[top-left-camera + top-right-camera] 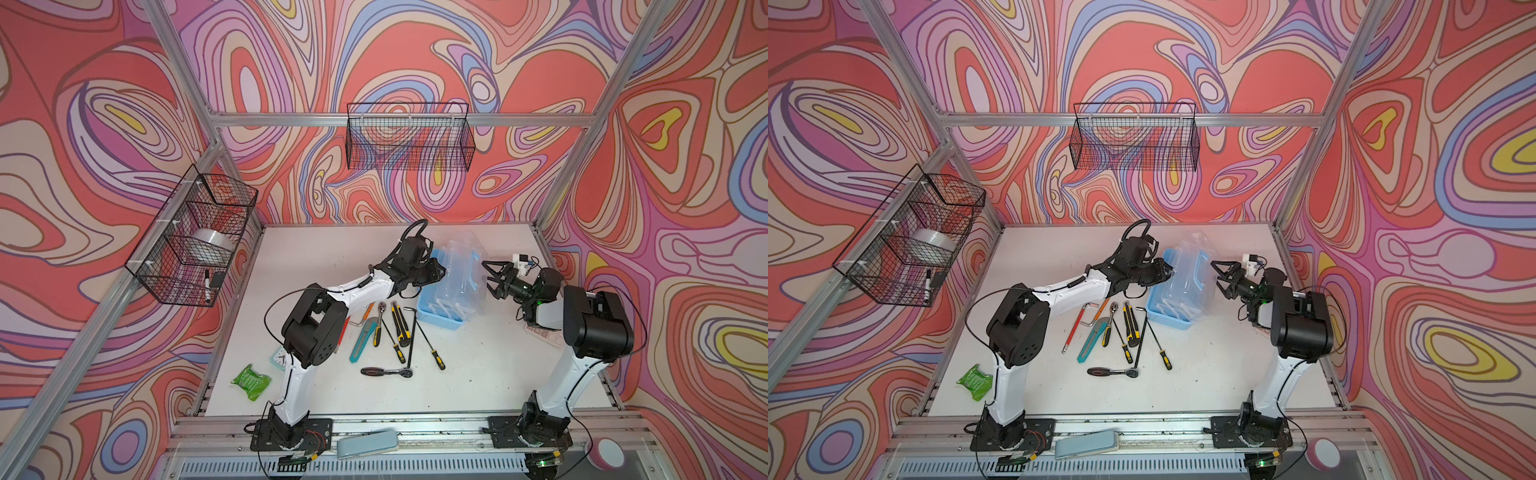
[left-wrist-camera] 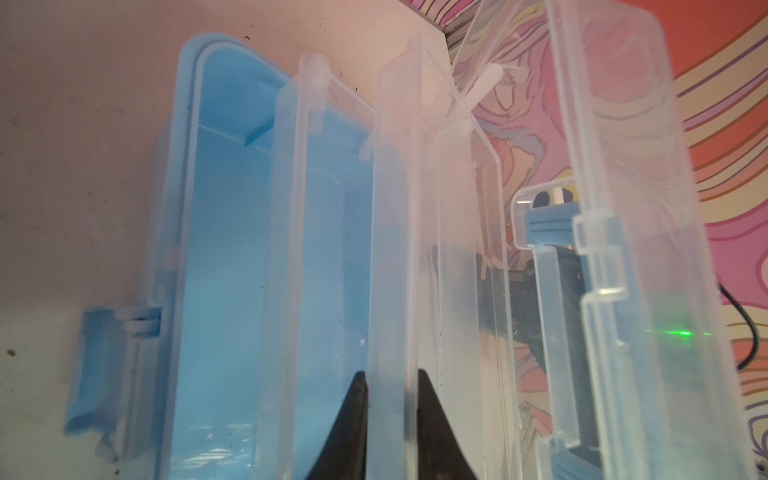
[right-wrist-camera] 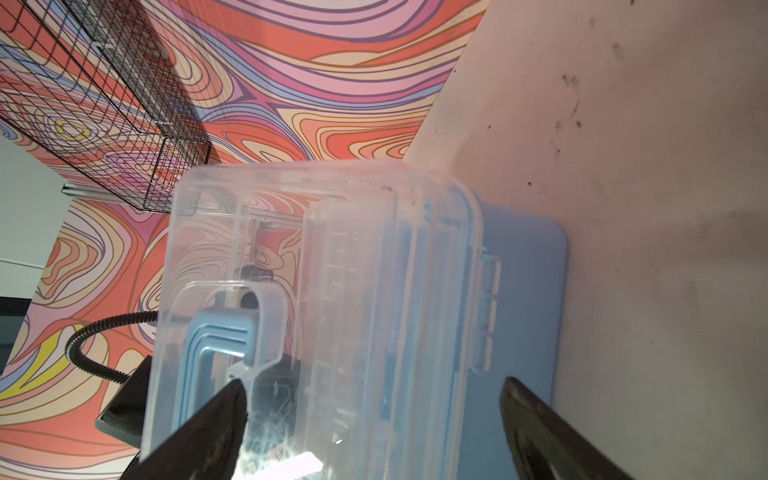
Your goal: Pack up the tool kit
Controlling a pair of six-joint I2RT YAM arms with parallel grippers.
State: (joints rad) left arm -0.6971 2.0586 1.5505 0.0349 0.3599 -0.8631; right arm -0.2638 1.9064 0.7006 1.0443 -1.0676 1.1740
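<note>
Now L gripper (image 2: pixel 390 374) clamps a clear tray wall (image 2: pixel 392 249) inside the open blue case (image 1: pixel 438 322); R gripper (image 1: pixel 491 277) gapes wide, jaws just beside the raised lid (image 3: pixel 353 232).

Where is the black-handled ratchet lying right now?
In both top views the black-handled ratchet lies flat on the table, centre front, just left of the rightmost screwdriver, its head beside the long hex key.
</note>
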